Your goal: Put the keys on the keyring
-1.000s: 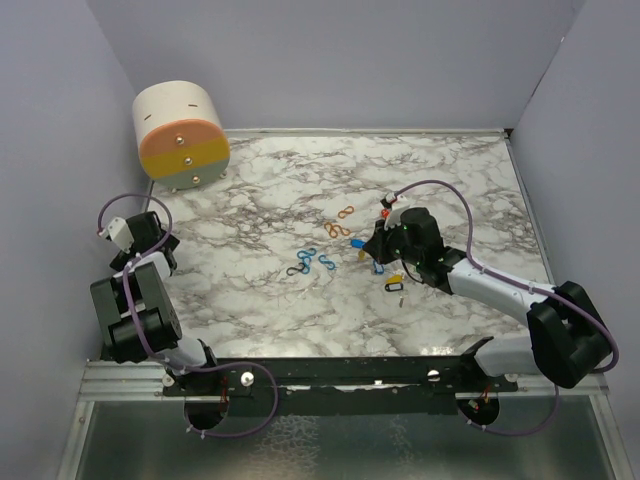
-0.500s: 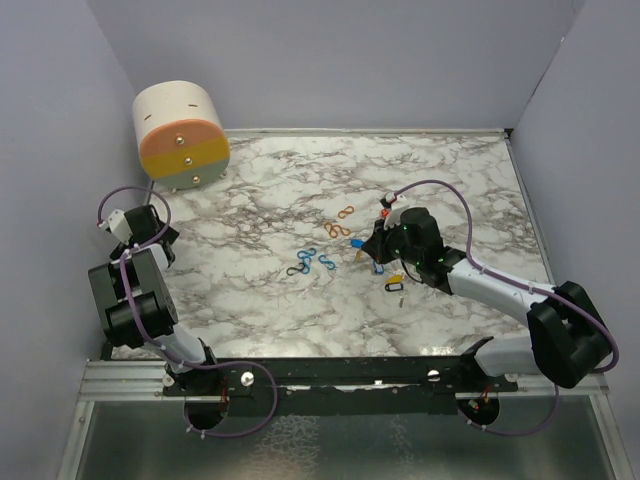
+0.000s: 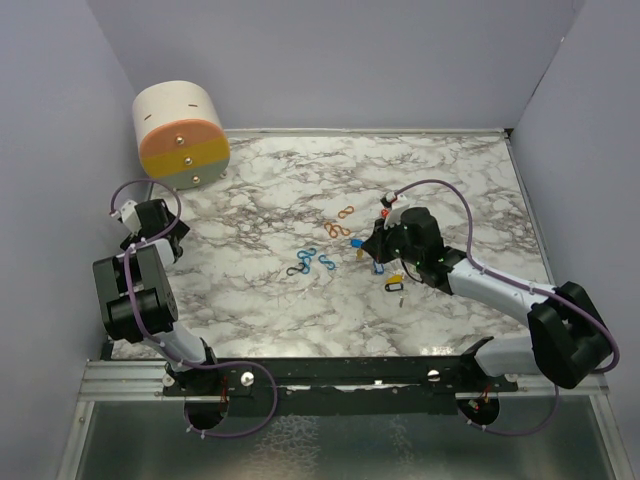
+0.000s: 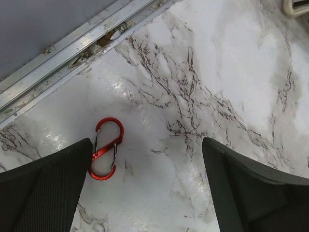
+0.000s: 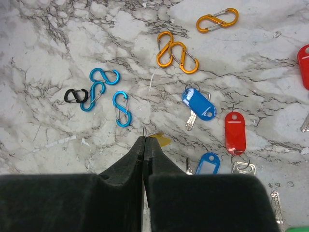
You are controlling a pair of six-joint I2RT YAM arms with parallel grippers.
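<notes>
The right gripper [image 5: 145, 139] was clenched, its two black fingers pressed flat together. A thin bit of wire showed at their tips, but whether it was pinched there could not be told. A yellow tag [image 5: 161, 140] peeped out just beside the tips. Ahead and to the left lay three blue clips [image 5: 121, 109] and a black clip [image 5: 76, 95] touching one of them. Farther ahead sat a touching pair of orange clips [image 5: 176, 51], with a single orange clip [image 5: 217, 20] beyond.

The keys [image 5: 240, 166] were spread to the right of this gripper. A blue-tagged key [image 5: 198, 104] lay ahead, a red-tagged key [image 5: 234, 133] lay to its right, and a second blue tag [image 5: 206, 165] lay close beside the finger.

The left gripper [image 4: 147, 145] stood released, fingers wide apart, over bare surface at the table's left edge, well apart from the keys. A red clip [image 4: 105, 149] lay just beside one finger.

The table [image 3: 250, 190] was white marble pattern with dark veins, edged by a metal rail [image 4: 72, 53]. Plain lavender-grey walls [image 3: 330, 60] closed it in on three sides. A rounded block [image 3: 181, 135] banded cream, orange, yellow and grey sat in the far left corner.
</notes>
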